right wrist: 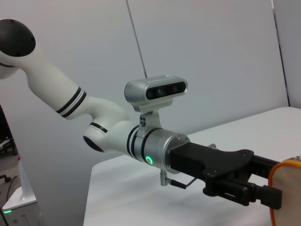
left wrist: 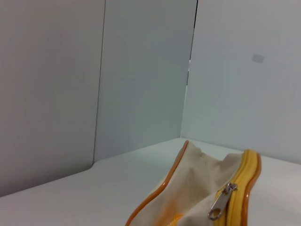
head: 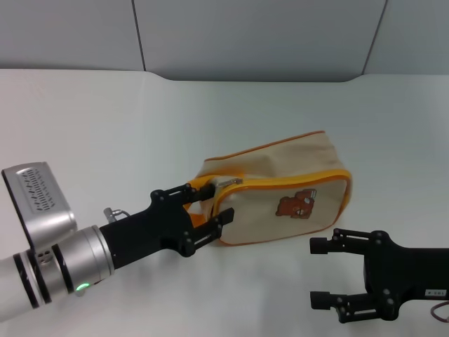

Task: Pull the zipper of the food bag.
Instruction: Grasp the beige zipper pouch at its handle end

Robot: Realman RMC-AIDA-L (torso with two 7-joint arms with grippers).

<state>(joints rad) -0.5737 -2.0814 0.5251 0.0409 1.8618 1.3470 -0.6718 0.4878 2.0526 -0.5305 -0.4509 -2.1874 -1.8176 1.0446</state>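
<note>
The beige food bag [head: 280, 200] lies on the white table, its brown bear picture [head: 295, 205] facing me. The yellow zipper [head: 280, 184] curves along its top edge, and the silvery pull tab [head: 230, 182] sits at the bag's left end. My left gripper [head: 212, 203] is closing on that left end, one finger on each side, just below the tab. The left wrist view shows the tab [left wrist: 221, 202] on the zip band [left wrist: 245, 186]. My right gripper [head: 313, 272] is open and empty, in front of the bag's right end and apart from it.
The white table [head: 140, 119] runs back to grey wall panels [head: 245, 35]. The right wrist view shows my left arm [right wrist: 155, 146] reaching to the bag's edge [right wrist: 289, 197].
</note>
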